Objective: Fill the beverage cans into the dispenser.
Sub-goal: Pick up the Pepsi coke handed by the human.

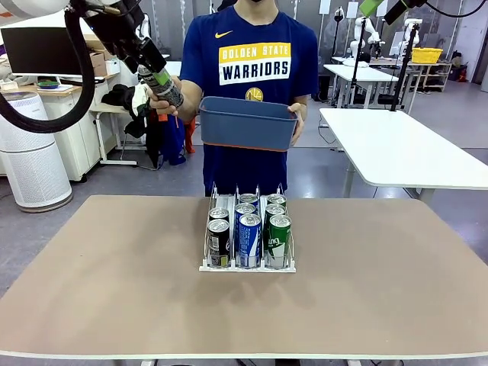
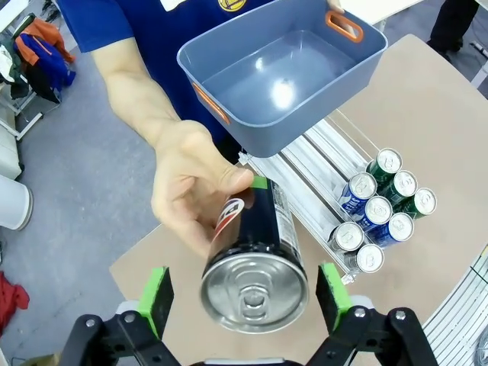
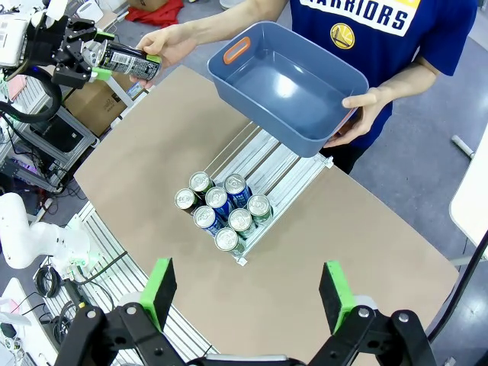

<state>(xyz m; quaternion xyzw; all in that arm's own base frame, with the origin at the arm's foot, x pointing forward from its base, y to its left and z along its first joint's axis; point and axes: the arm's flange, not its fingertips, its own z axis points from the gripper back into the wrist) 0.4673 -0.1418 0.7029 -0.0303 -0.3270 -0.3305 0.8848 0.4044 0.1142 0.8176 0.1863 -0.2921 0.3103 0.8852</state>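
A dark can (image 2: 255, 255) is being offered by the person's hand (image 2: 191, 187), silver top turned toward the left end effector (image 2: 244, 293), presumably so the body can be taken between the green pads; those jaws are being held wide open on either side of the can, with no pad seen touching it, so the handover is judged not yet completed. The can is being presented high above the far left of the desk (image 1: 99, 274), beside an empty blue-grey bin (image 1: 248, 122) which is being carried in the person's other hand (image 3: 366, 114) over the far edge, probably emptied of its stock. The right end effector (image 3: 248, 293) is being held spread open and empty, high above the near side, looking down on the scene. The dispenser (image 1: 248, 265) is being kept at mid-desk, its three lanes running far to near, so that cans roll to the near stop; eight cans (image 1: 249, 229) are already being held upright at that near end, dark grey in the left lane, blue in the middle, green on the right. The desk surface is plain tan and matte. Behind, white tables, a white cylindrical appliance (image 1: 30, 152) at far left and a yellow crate (image 1: 425, 55) are being noted on a grey floor.
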